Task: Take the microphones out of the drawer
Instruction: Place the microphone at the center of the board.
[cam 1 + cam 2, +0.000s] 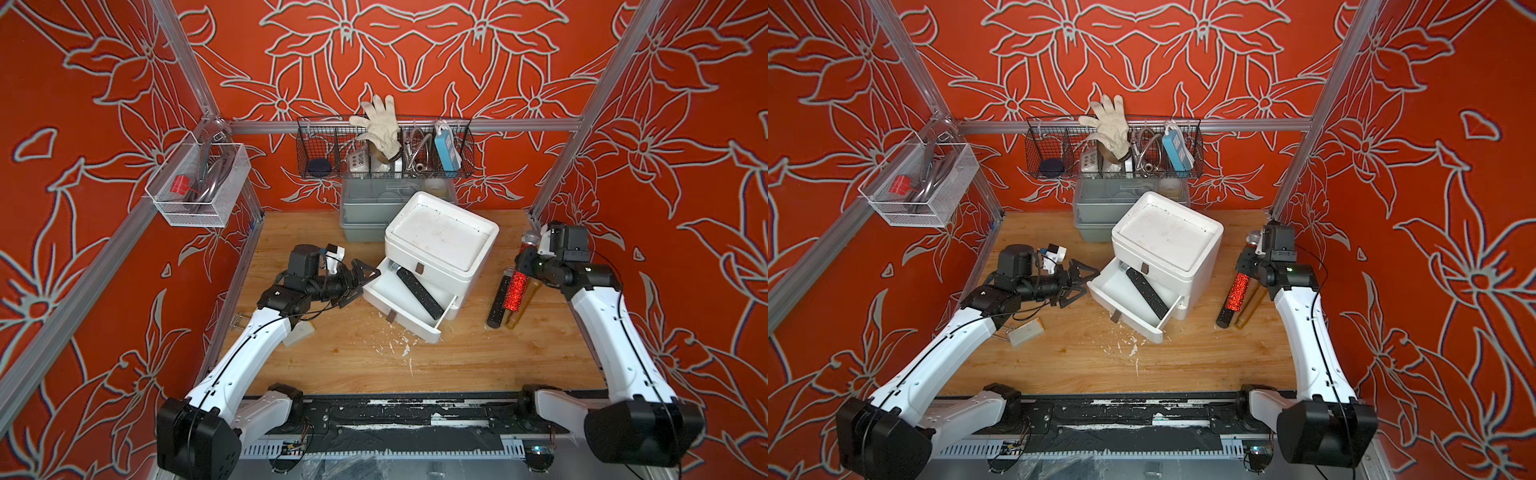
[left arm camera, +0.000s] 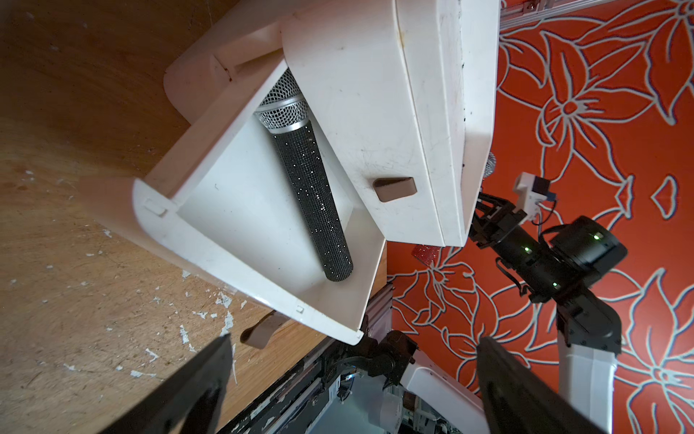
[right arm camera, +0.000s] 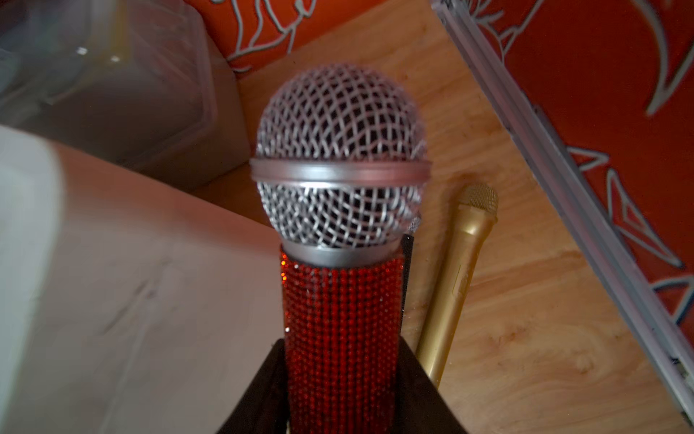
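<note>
White cabinet (image 1: 440, 243) sits mid-table, its bottom drawer (image 1: 395, 316) open. 1 black microphone (image 1: 419, 293) lies diagonally inside, head toward the back. Left gripper (image 1: 367, 285) is spread wide, empty, just beside the drawer's corner. Right gripper (image 3: 341, 375) clamps a red microphone (image 3: 338, 300) off to the side. Step: prob. reach-in. Next needs the fingers straddling the handle w/o hitting the drawer wall.
</note>
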Robot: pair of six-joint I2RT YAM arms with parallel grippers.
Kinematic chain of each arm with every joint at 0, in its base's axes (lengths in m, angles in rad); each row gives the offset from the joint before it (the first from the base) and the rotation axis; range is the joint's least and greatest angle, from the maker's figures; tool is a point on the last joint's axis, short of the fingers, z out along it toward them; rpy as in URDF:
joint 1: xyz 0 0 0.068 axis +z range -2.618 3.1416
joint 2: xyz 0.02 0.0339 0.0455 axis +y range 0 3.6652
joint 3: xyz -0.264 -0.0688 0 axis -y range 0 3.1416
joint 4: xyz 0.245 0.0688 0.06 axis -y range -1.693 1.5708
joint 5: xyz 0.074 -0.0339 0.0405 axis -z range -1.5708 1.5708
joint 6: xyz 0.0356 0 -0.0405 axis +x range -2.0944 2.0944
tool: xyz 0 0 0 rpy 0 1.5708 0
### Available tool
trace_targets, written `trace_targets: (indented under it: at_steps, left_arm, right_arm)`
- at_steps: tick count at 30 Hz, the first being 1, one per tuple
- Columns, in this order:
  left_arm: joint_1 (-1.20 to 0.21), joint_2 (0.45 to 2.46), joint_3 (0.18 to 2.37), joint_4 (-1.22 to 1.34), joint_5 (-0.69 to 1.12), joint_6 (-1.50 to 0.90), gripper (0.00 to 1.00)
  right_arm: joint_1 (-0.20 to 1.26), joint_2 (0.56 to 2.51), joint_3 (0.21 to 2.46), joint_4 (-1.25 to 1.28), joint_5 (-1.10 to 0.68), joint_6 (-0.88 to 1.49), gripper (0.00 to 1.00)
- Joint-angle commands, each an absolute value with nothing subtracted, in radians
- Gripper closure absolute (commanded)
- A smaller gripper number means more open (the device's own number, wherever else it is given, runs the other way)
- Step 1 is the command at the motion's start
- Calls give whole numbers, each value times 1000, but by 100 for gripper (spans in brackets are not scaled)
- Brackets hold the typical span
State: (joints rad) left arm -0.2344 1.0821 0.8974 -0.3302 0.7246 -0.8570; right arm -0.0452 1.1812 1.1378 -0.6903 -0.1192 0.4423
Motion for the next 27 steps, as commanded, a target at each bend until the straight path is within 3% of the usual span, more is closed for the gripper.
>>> trace_targets:
  at_steps: [1, 27]
  left_arm:
    - [-241, 1054, 882, -352, 715, -835, 0]
    - [-242, 1031, 844, -351, 686, -857, 0]
  right_arm:
    - [-62, 1210, 1082, -560, -214, 536, 99]
    - [-29, 1607, 971, -309, -240, 624, 99]
